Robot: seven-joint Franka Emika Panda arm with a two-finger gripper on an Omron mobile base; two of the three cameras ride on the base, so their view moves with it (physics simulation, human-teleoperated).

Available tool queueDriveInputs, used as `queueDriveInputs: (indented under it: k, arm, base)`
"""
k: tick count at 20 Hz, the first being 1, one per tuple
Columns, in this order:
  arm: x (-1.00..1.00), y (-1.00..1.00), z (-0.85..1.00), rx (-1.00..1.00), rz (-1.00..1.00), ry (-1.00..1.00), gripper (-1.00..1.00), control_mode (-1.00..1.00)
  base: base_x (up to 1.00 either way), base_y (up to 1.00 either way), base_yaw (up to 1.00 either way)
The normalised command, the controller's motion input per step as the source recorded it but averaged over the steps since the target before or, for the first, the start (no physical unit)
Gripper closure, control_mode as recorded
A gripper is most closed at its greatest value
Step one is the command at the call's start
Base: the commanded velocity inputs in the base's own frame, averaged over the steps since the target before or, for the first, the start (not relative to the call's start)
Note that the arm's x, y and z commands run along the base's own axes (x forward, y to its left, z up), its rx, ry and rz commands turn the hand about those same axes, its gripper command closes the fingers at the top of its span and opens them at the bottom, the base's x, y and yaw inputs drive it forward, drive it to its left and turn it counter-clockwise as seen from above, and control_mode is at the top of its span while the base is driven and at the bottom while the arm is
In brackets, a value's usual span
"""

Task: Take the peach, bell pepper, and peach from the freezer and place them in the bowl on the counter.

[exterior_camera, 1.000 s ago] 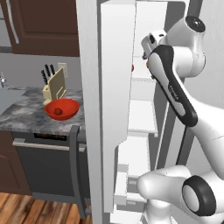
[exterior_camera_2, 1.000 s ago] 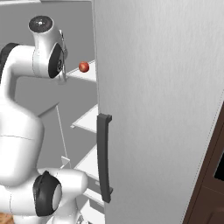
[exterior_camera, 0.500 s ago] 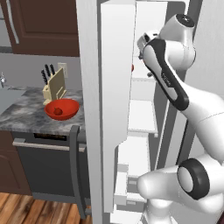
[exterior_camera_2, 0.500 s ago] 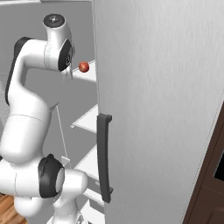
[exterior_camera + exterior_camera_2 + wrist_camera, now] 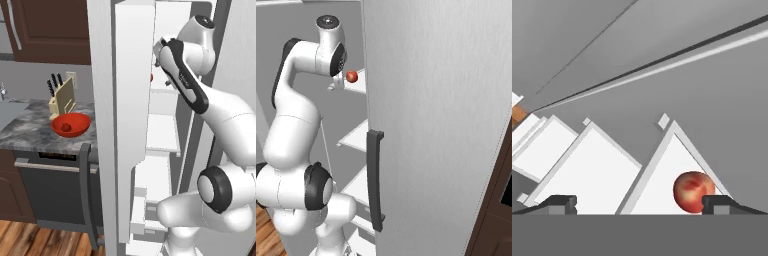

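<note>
My jaws stand wide and carry nothing; in the hand view their two dark tips rise far apart, and the gripper (image 5: 637,202) looks into the freezer (image 5: 162,130) across its white shelves; a peach (image 5: 694,192), pinkish-red and round, lies on the shelf (image 5: 667,187) just beside my right-hand tip, well off the middle of the opening. From the right base view the same peach (image 5: 351,76) sits on an upper shelf, close in front of my hand; the open freezer door (image 5: 131,90) stands at my left side in the left base view.

The step in hand, as I judge it, is the reach for this fruit; to do it well I should shift sideways until the peach sits midway between the tips, then go forward until the pads pass its widest part; closing early would pinch it near the front and it may roll away along the shelf. I should keep the tips just above the shelf so they do not scrape.

The bowl (image 5: 71,124) waits on the counter (image 5: 35,132) beyond the door, with a small dark red thing (image 5: 65,127) already in it; I take it for the bell pepper, though it is too small to be sure.
</note>
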Motion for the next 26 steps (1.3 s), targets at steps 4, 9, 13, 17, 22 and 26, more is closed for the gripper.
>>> queueDriveInputs:
  k: [4, 9, 13, 17, 22, 26]
  arm:
    - [0.18, 0.0, -0.23, 0.0, 0.02, 0.0, -1.0, -1.0]
    - [0.18, 0.0, -0.19, 0.0, 0.0, 0.0, -1.0, -1.0]
    - [0.25, 0.0, -0.08, 0.0, 0.0, 0.0, -1.0, -1.0]
    - [0.43, 0.0, 0.0, 0.0, 0.04, 0.02, -1.0, -1.0]
    - [0.48, 0.0, -0.01, 0.0, 0.06, 0.1, -1.0, -1.0]
    - [0.44, 0.0, -0.1, 0.0, 0.05, 0.1, -1.0, -1.0]
  base:
    - [0.0, 0.0, 0.0]
    - [0.0, 0.0, 0.0]
    - [0.0, 0.0, 0.0]
    - [0.0, 0.0, 0.0]
    - [0.0, 0.0, 0.0]
    - [0.0, 0.0, 0.0]
